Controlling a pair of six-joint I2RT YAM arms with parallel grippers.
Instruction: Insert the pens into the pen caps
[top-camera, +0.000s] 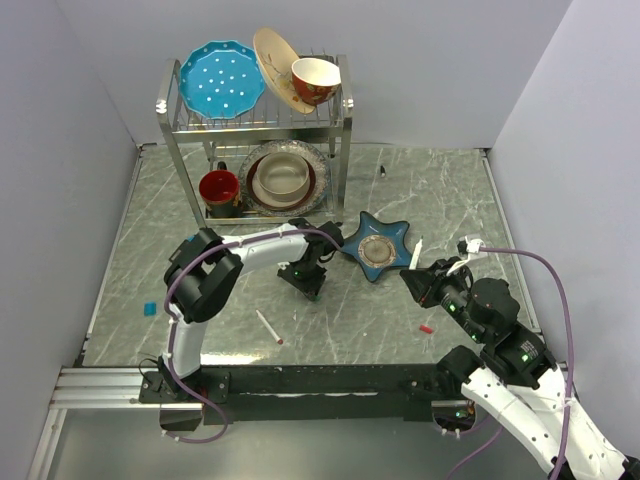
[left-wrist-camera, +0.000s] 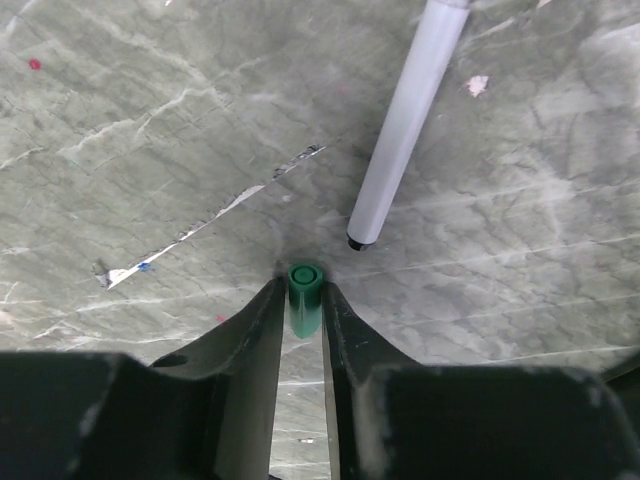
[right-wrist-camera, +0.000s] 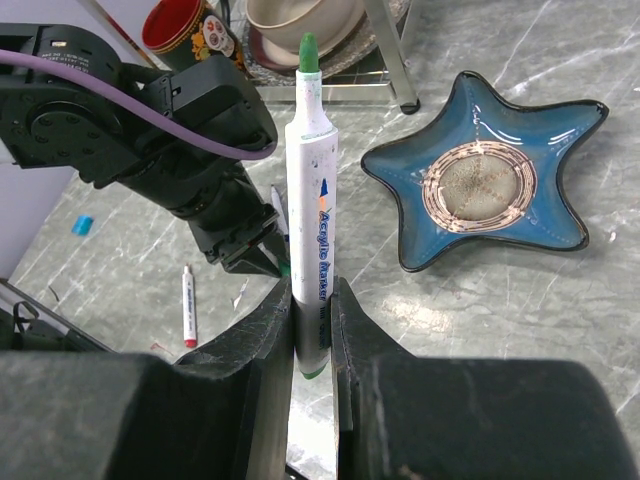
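The left hand (left-wrist-camera: 303, 298) is closing on a small green cap (left-wrist-camera: 304, 278), low over the grey marbled surface (left-wrist-camera: 520, 250), and the cap's round end pokes out past the fingertips. Just beside the cap lies a white pen (left-wrist-camera: 400, 130), its dark end nearest. The right hand (right-wrist-camera: 312, 315) grasps a green-tipped pen (right-wrist-camera: 311, 200) upright, tip up, near a star-shaped dish (right-wrist-camera: 560, 140). A red-ended pen (right-wrist-camera: 187, 300) lies on the surface, apart from both hands.
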